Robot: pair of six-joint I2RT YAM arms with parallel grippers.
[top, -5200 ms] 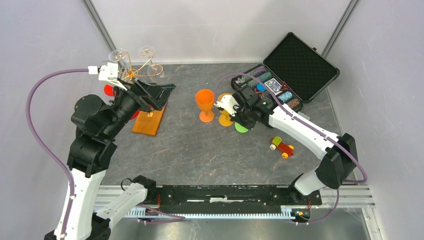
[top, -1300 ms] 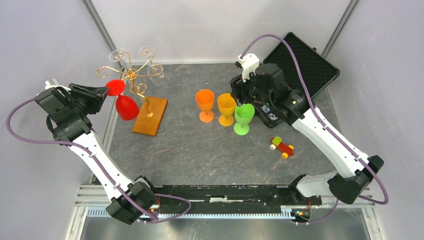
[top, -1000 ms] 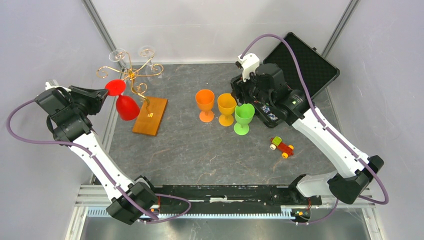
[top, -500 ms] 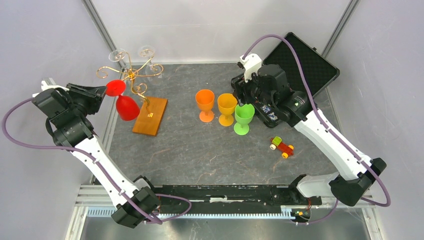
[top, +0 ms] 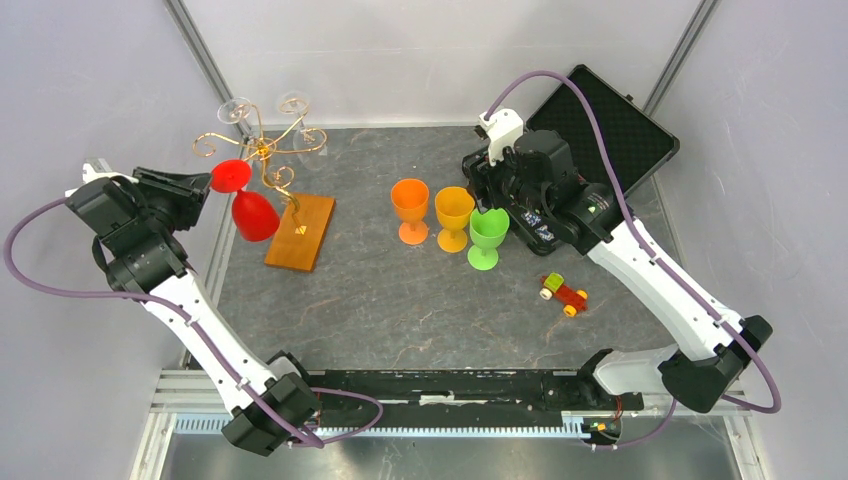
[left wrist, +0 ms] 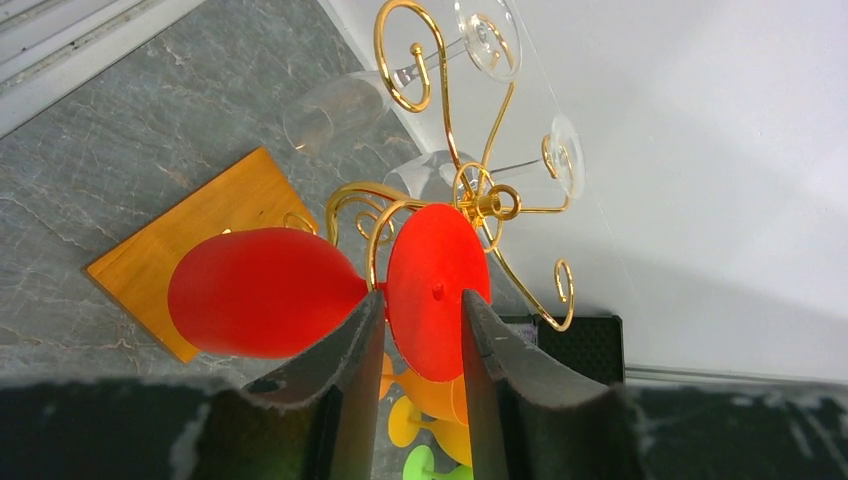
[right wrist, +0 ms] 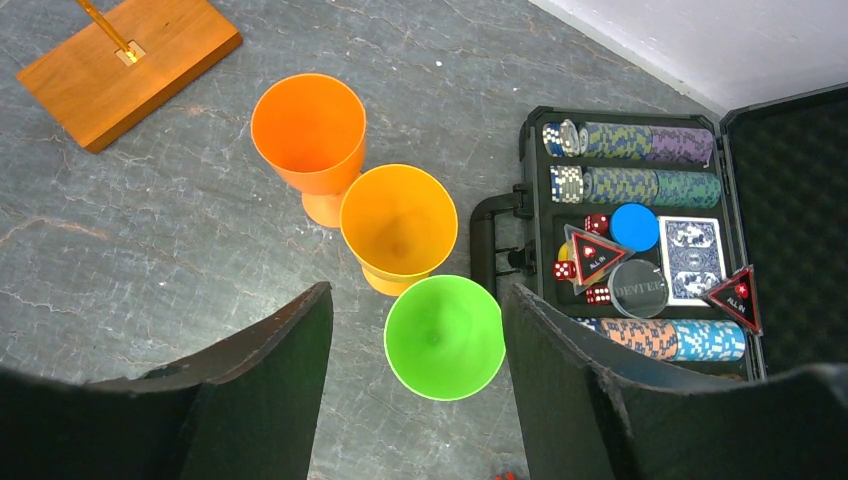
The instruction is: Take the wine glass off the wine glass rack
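Observation:
A red wine glass (top: pixel 254 215) hangs upside down on the wine glass rack (top: pixel 266 150), a gold wire stand on a wooden base (top: pixel 298 232). Its round foot (top: pixel 230 175) points at my left gripper (top: pixel 205 187). In the left wrist view the foot (left wrist: pixel 435 260) and bowl (left wrist: pixel 260 292) fill the middle, and the left gripper (left wrist: pixel 420 298) is open, its tips on either side of the foot's near face and the stem. The right gripper (right wrist: pixel 415 292) hangs open above a green glass (right wrist: pixel 443 338).
Two clear glasses (top: pixel 238 108) (top: pixel 293 103) hang at the rack's back. Orange (top: pixel 409 208), yellow-orange (top: pixel 453 215) and green (top: pixel 487 236) glasses stand mid-table. An open black case (top: pixel 590 130) of poker chips lies at the back right. A toy car (top: pixel 563 294) sits in front of it.
The left jaws have narrowed around the red glass's foot and the left arm has moved well to the left and down. The red glass hangs where it was. The right arm rose and its gripper opened.

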